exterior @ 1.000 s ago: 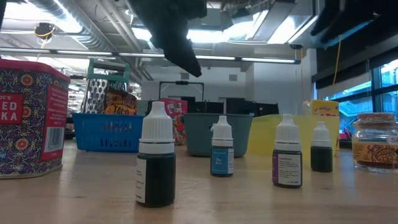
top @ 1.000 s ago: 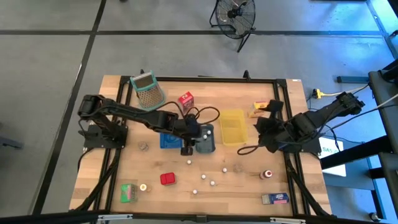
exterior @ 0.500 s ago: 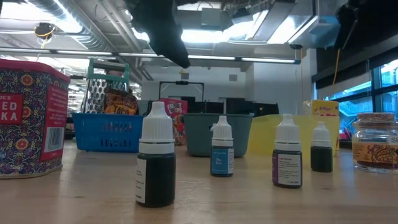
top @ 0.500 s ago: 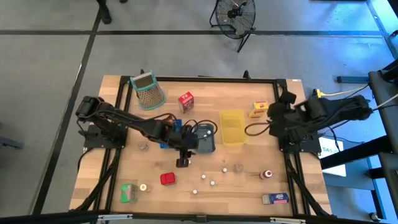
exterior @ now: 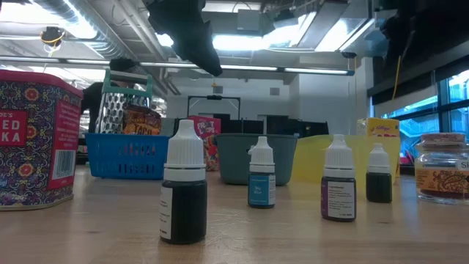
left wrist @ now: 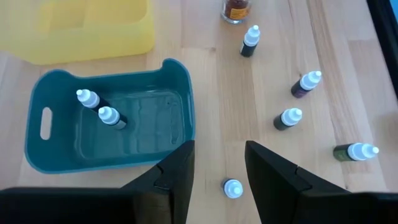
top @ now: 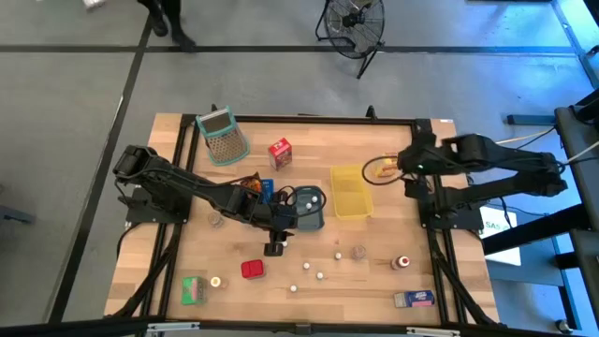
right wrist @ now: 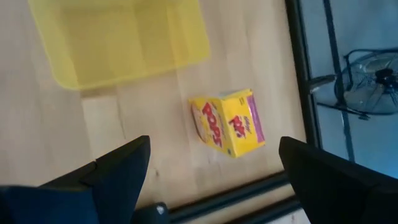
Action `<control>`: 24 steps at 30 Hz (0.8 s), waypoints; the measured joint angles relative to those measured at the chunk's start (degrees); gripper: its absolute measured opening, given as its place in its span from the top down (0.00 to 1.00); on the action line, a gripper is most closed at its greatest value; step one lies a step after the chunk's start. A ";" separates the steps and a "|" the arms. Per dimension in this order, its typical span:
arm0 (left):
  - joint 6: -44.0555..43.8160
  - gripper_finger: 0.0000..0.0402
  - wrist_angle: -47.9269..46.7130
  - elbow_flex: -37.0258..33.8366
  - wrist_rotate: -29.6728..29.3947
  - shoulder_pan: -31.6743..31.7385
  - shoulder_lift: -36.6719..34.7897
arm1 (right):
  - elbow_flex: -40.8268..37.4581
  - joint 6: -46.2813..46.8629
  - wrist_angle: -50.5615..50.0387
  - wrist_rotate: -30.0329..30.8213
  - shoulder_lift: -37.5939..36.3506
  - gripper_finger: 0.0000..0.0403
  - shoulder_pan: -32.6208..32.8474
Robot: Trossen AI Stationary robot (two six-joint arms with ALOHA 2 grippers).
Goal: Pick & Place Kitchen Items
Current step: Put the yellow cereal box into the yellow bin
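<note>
The kitchen items are spread over the wooden table. Several small white-capped dropper bottles stand toward the near edge, and two more stand in the grey-blue tray. My left gripper hangs open well above the table, with one bottle showing below the gap between its fingers. My right gripper is wide open above a yellow carton, which lies on the table beside the yellow tray. A red carton, a red tin, a green carton and a jar stand apart.
A green-rimmed grater lies at the far left. A blue tray sits partly under my left arm. A blue carton lies near the front right corner. Black frame rails run along the table's sides.
My left gripper has moved from beside the grey-blue tray toward the table's near edge and now hangs over a bottle. My right arm has swung toward the far edge, turning as it went, and its gripper has come over the yellow carton.
</note>
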 joint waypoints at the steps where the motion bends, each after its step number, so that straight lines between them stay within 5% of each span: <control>1: 0.00 0.66 0.00 0.00 0.00 0.00 0.00 | -0.01 -1.18 -0.28 -0.64 0.86 0.11 -1.46; 8: -0.57 0.66 -0.14 0.00 0.03 0.00 0.00 | -0.02 -1.68 1.16 -1.03 5.31 0.11 -8.20; 18: 1.38 0.67 -0.28 0.00 0.09 -0.04 0.00 | -0.02 0.12 5.59 -11.13 5.57 0.11 -8.42; 24: 1.53 0.66 -0.57 0.00 0.11 -0.26 0.00 | -0.02 1.40 6.15 -5.41 5.57 0.11 -8.42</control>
